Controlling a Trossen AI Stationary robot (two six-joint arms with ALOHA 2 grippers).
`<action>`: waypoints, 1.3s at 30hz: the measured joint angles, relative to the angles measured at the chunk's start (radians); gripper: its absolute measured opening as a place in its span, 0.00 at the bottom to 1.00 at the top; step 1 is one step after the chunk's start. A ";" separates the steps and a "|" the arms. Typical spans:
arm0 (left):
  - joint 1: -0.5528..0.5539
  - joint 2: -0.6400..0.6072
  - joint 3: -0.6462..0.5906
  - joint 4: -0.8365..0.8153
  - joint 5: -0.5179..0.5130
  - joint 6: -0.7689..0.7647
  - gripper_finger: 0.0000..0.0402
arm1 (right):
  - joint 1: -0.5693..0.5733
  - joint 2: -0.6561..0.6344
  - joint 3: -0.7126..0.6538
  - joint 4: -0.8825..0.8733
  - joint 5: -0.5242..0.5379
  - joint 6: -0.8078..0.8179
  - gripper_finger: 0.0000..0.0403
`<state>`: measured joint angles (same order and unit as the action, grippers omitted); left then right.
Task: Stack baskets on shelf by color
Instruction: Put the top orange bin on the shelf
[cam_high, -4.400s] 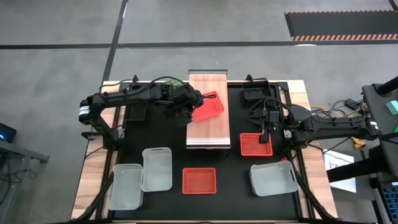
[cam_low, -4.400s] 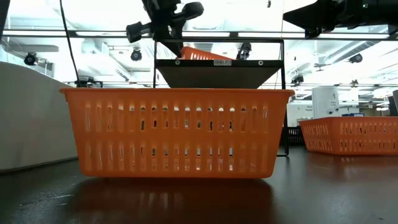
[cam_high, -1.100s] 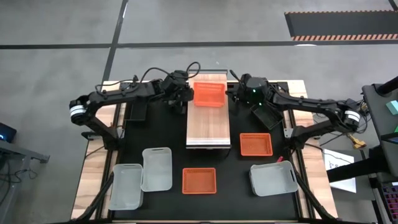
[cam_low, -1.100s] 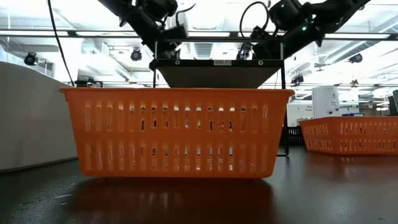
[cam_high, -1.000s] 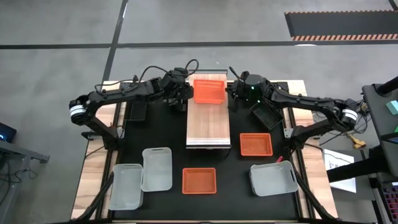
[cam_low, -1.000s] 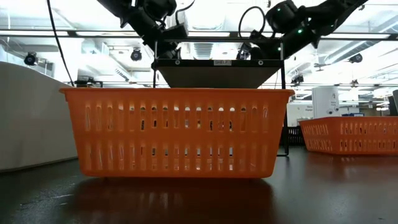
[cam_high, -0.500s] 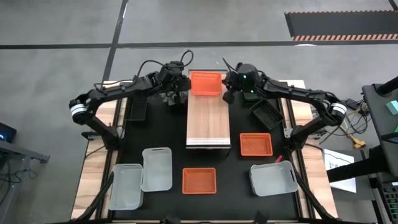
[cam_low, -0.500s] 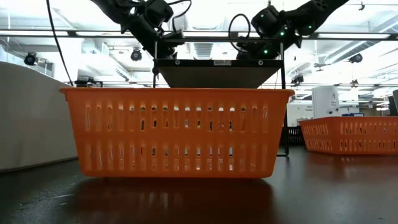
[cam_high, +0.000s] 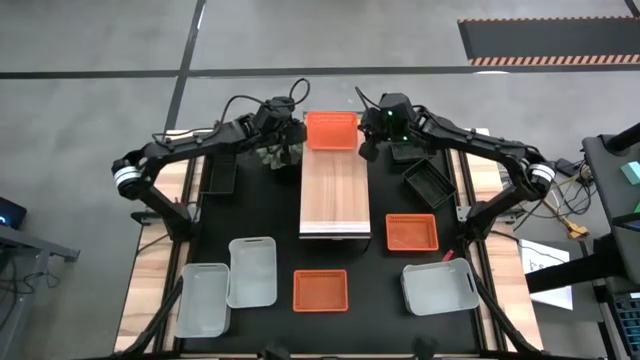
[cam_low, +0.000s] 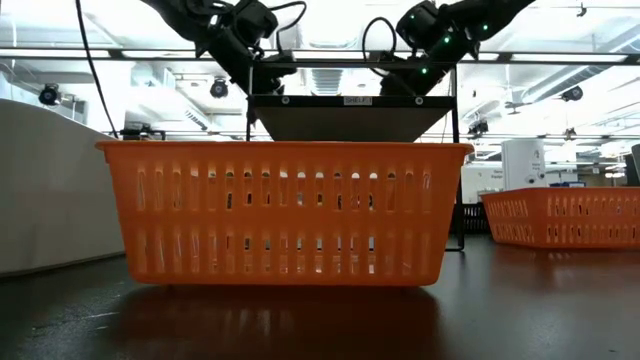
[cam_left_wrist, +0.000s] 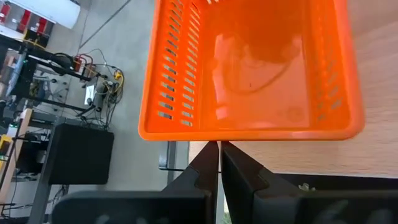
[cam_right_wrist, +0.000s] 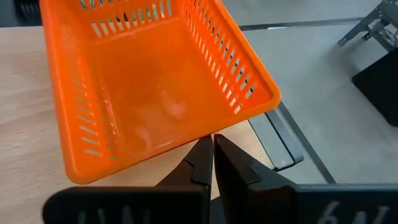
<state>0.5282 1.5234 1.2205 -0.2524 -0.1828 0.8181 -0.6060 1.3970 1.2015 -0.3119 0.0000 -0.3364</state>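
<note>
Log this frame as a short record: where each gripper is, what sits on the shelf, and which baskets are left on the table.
shelf: one red-orange basket at its far end, rest of the top bare
left gripper: shut, just off that basket's left rim, holding nothing
right gripper: shut, just off its right rim, holding nothing
red-orange baskets on table: two
translucent white baskets on table: three
black basket: on the table, right of the shelf
</note>
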 joint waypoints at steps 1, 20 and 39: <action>0.000 0.000 0.000 -0.005 0.000 0.000 0.00 | 0.000 -0.004 0.002 -0.006 0.000 0.004 0.02; -0.010 -0.004 -0.002 -0.157 0.015 -0.106 0.00 | 0.004 -0.099 -0.013 -0.216 -0.131 0.075 0.02; -0.036 -0.006 -0.037 -0.124 0.047 -0.132 0.00 | 0.014 -0.063 -0.137 0.053 -0.306 0.094 0.02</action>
<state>0.4924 1.5177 1.1839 -0.3766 -0.1356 0.6865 -0.5915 1.3342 1.0644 -0.2585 -0.3056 -0.2422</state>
